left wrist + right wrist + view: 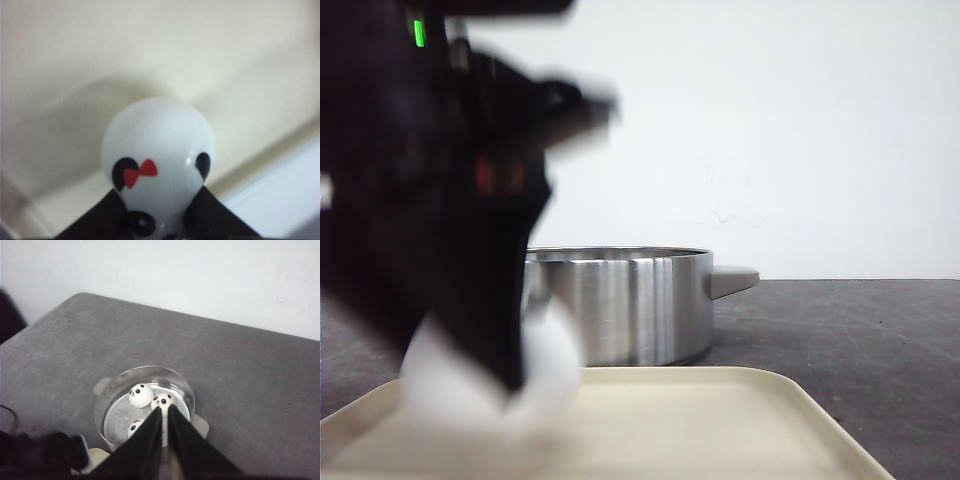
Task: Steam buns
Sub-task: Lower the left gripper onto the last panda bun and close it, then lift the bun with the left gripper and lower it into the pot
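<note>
- Broadly, a dark grey counter (260,375) carries everything, with a plain white wall behind it.
- Nearest the front camera lies a shallow cream tray (720,420). I see nothing resting on it apart from the bun my left hand holds over its left part.
- Behind the tray stands a round steel steamer pot (620,300) with flat side handles. From above, its perforated floor shows three panda-faced buns (141,395) spread about the middle, two close together at the back and the third apart, nearer the front; one is partly hidden behind my right hand.
- My left hand (159,210) is pinching the fourth bun (157,145) low on its sides, near the face, which has a small red bow by one ear. Whether it is lifted off the tray or resting on it, I cannot tell; the front view is blurred.
- My right hand (166,415) hovers high above the pot with its two fingers pressed almost together, holding nothing.
- I judge the bun light, smooth and glossy, so likely slippery, and probably soft. A gentle grip across its widest part should hold it without squashing.
</note>
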You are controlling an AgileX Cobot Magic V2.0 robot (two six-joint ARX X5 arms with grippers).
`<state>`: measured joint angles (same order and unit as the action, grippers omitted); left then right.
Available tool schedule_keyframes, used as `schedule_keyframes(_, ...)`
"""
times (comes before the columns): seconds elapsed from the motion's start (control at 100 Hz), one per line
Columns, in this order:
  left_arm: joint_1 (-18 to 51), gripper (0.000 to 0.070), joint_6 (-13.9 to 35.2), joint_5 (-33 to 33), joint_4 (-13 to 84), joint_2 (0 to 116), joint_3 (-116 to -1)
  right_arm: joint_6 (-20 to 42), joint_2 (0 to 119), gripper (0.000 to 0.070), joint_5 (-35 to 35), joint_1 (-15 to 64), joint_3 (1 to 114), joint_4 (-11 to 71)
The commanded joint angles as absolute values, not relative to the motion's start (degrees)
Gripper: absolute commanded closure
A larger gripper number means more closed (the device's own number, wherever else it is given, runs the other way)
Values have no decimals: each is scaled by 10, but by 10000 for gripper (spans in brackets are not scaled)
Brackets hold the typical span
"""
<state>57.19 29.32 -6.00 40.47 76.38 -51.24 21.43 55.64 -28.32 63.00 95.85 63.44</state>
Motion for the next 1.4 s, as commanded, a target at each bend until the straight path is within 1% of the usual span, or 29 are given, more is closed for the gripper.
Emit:
schedule_keyframes(0.0,579,700,285,-58,393,733,-551,221,561,688,-286,638,968,631)
schedule_keyframes(0.11,574,699,278,-20,393,694,-606,221,561,688,-286,638,968,631)
schedule_keyframes(0.19,558,699,246,6,397,690,-651,221,561,688,-286,638,968,631)
schedule_keyframes(0.3,518,699,205,8,402,708,-702,221,561,688,-290,638,968,631)
schedule_keyframes(0.49,433,698,170,7,427,773,-750,221,561,688,-290,638,968,631)
schedule_keyframes(0.73,356,697,170,7,439,876,-753,221,561,688,-290,638,967,631)
schedule_keyframes(1.05,326,694,174,8,445,984,-753,221,561,688,-290,638,967,640)
schedule_keyframes(1.08,326,672,174,7,446,990,-753,221,561,688,-290,638,967,641)
schedule_keyframes(1.12,325,606,174,7,448,995,-753,221,561,688,-290,638,967,643)
schedule_keyframes(1.15,325,532,175,7,449,999,-753,221,561,688,-290,638,967,645)
schedule_keyframes(1.22,325,329,176,7,451,1002,-753,223,561,688,-290,638,967,649)
schedule_keyframes(1.25,325,268,176,7,449,1002,-753,225,561,688,-290,638,967,650)
schedule_keyframes(1.27,325,247,176,7,449,1002,-753,226,561,688,-289,638,967,650)
schedule_keyframes(1.32,325,225,176,7,447,1002,-753,226,561,688,-290,638,967,650)
schedule_keyframes(1.39,325,222,176,7,448,1002,-754,226,561,688,-290,638,967,650)
